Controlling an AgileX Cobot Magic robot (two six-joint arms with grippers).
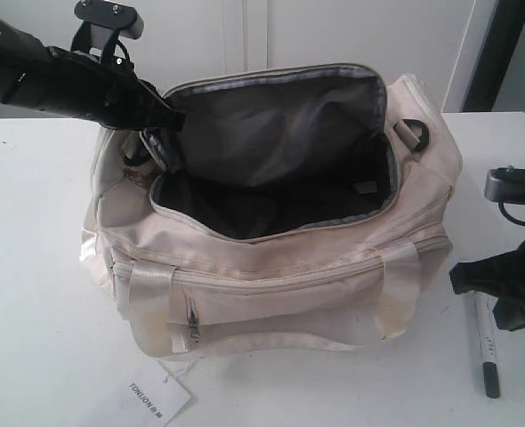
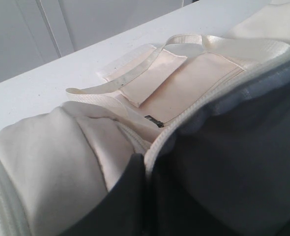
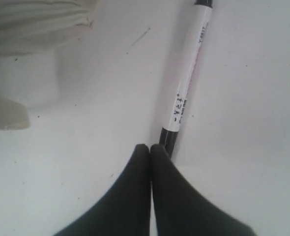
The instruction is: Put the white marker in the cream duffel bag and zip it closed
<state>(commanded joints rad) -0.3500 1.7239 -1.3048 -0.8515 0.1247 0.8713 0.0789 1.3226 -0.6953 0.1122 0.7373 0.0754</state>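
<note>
Now the right pincer (image 3: 150,147) is pressed shut on nothing, tips just beside the dark end of the white marker (image 3: 188,78), which is laid on the table (image 1: 31,294) near the cream duffel bag (image 1: 280,285). The left pincer (image 1: 156,120) is seen at the open bag's rim; it is shut.

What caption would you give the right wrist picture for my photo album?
Shut gripper beside the white marker lying on the table, a corner of the cream duffel bag nearby.
</note>
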